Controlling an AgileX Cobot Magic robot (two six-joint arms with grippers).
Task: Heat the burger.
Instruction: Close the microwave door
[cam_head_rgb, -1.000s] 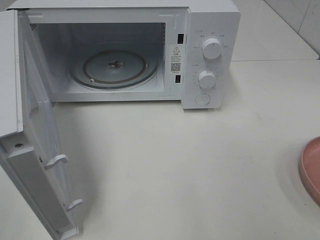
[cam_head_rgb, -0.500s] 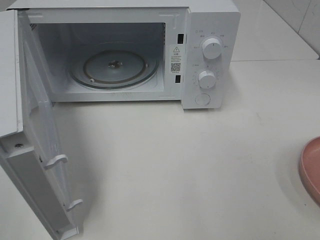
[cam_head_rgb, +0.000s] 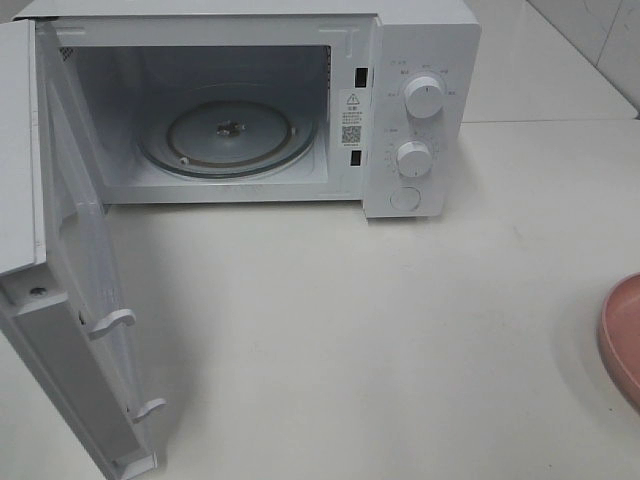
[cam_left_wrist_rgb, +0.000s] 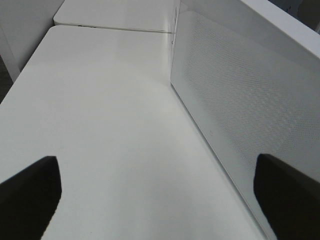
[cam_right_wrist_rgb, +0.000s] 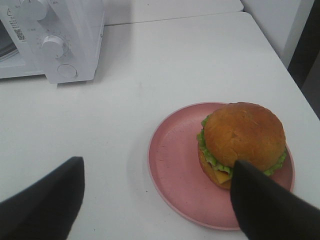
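Observation:
The burger (cam_right_wrist_rgb: 243, 140), golden-brown bun over lettuce and cheese, rests on a pink plate (cam_right_wrist_rgb: 175, 170) in the right wrist view. My right gripper (cam_right_wrist_rgb: 157, 192) hovers open above the plate's near side, one finger (cam_right_wrist_rgb: 265, 205) overlapping the burger's edge in the picture, nothing held. Only the plate's rim (cam_head_rgb: 622, 340) shows at the right edge of the high view; the burger is out of that frame. The white microwave (cam_head_rgb: 420, 110) stands at the back with its door (cam_head_rgb: 70, 300) swung wide and its glass turntable (cam_head_rgb: 228, 135) bare. My left gripper (cam_left_wrist_rgb: 157, 192) is open over the table beside the door's outer face (cam_left_wrist_rgb: 250, 110).
Two white knobs (cam_head_rgb: 424, 97) and a round button (cam_head_rgb: 405, 198) sit on the microwave's panel. The open door juts far forward on the left. The white table (cam_head_rgb: 350, 330) ends near the plate, with a tiled wall (cam_head_rgb: 600, 40) behind.

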